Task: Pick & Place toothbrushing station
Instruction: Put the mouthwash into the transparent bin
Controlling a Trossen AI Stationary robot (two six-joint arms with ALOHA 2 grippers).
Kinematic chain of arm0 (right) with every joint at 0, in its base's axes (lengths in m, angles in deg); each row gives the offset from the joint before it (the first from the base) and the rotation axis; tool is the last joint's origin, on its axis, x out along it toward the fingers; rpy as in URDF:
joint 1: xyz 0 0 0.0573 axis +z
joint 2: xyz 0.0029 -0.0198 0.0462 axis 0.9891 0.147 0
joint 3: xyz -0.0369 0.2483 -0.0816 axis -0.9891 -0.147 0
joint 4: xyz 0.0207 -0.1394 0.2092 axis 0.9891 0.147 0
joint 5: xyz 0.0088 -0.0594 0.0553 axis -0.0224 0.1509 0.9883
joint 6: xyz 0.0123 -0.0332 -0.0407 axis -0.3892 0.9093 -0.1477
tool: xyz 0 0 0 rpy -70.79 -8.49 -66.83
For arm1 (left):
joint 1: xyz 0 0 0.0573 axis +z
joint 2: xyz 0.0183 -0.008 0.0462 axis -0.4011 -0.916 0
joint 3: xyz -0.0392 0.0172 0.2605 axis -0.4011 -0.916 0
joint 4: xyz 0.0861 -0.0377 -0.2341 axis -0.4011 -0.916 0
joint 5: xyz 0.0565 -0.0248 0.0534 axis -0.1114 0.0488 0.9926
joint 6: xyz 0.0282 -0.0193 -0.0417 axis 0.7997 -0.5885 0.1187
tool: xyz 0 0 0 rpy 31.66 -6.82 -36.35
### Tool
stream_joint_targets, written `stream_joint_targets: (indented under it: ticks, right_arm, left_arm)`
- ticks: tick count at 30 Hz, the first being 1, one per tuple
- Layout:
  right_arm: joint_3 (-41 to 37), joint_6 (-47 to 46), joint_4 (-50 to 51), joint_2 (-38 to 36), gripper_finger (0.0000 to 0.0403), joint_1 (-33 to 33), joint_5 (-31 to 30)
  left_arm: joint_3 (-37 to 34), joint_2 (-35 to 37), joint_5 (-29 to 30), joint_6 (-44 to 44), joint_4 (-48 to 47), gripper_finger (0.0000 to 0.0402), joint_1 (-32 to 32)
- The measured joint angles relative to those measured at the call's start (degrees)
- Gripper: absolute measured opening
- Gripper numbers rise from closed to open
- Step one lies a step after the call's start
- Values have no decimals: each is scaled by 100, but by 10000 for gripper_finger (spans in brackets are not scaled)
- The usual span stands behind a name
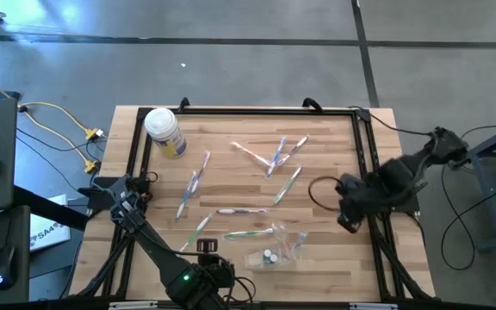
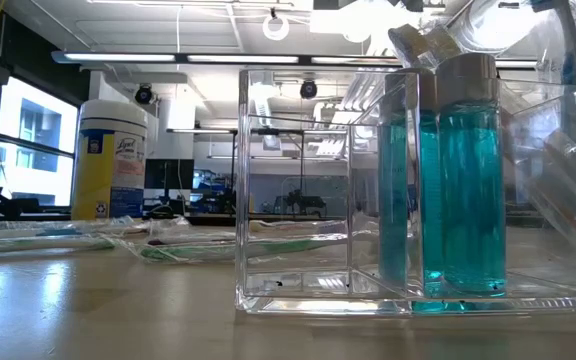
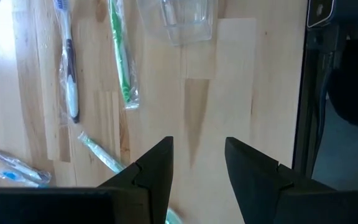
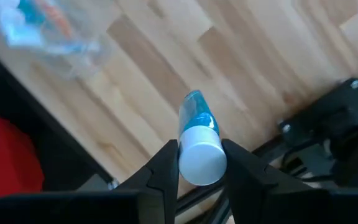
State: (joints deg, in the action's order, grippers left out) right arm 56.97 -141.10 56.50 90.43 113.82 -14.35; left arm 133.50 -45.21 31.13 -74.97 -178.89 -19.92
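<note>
Item: right claw (image 4: pixel 201 163), at the counter's (image 1: pixel 334 275) right edge. It pinches a slim tube (image 4: pixel 199 140) with a white cap and blue contents; the fingers sit on either side of the cap end, and the tube points away past them toward the wood.

Item: left claw (image 3: pixel 197 165), at the counter's front edge, a little left of the middle. Fingers stand apart with nothing between them, over bare wood.

Item: holder (image 1: pixel 274 251), clear plastic, near the front edge of the counter, between the two arms. In the low view it shows compartments, one of them already carrying blue-filled tubes (image 2: pixel 463 180).

Item: toothbrushes (image 1: pixel 248 211), scattered flat across the middle of the counter, several still in clear wrappers. A green one (image 3: pixel 122 56) and a white-and-dark one (image 3: pixel 69 62) lie just ahead of the left claw, close to the holder.

Handling note, right claw: you likely need to carry the tube leftward and toward the front to reach the holder. Keep the tube upright over a free compartment before letting go; the grip is at the cap, so expect the long end to swing. Clear the holder's rim first.

Item: white-lidded jar (image 1: pixel 164 131), far left. Leave it.
</note>
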Motion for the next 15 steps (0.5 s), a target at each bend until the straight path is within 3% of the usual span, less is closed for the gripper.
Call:
stream_joint_targets:
  ticks: [7, 15]
  right_arm:
    - [15, -505, -1068, 33, 92, 1417, -503]
    - [17, 1350, -3567, 674, 92, 2206, -1258]
  left_arm:
    - [0, 0, -3, -107, 0, 143, 0]
    - [0, 0, -2, -111, 0, 143, 0]
